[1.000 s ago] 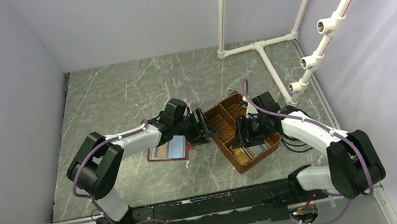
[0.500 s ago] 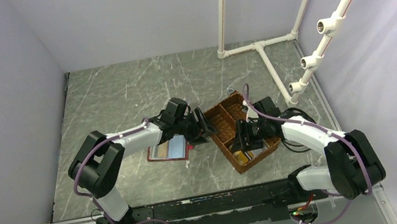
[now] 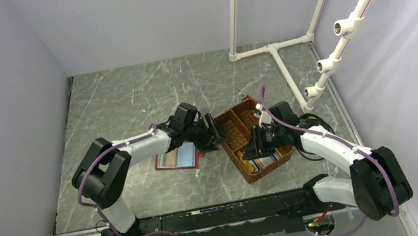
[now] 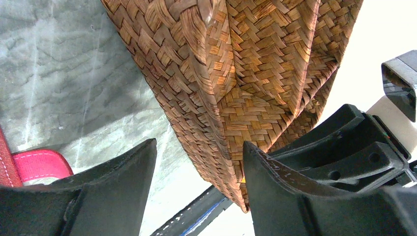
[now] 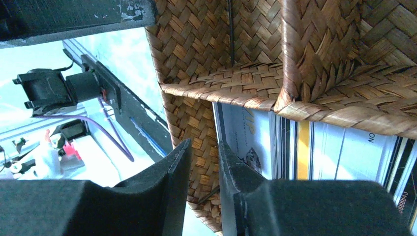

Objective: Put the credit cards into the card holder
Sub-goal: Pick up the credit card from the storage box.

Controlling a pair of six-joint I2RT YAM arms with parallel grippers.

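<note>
The card holder is a dark red wallet lying open on the table, with a light blue card and a tan card on it. Its red tab shows in the left wrist view. More credit cards stand on edge in the near compartment of the brown woven basket. My left gripper is open and empty, its jaws astride the basket's left wall. My right gripper is down in the near compartment beside the card stack. Its jaws stand a narrow gap apart with only weave showing between them.
A white pipe frame stands at the back right, and a rack of pipe stubs hangs along the right wall. The dark base rail runs along the near edge. Grey walls close in the left and back sides.
My right gripper has risen slightly in the basket's near compartment. The left gripper has stayed at the basket's wall.
</note>
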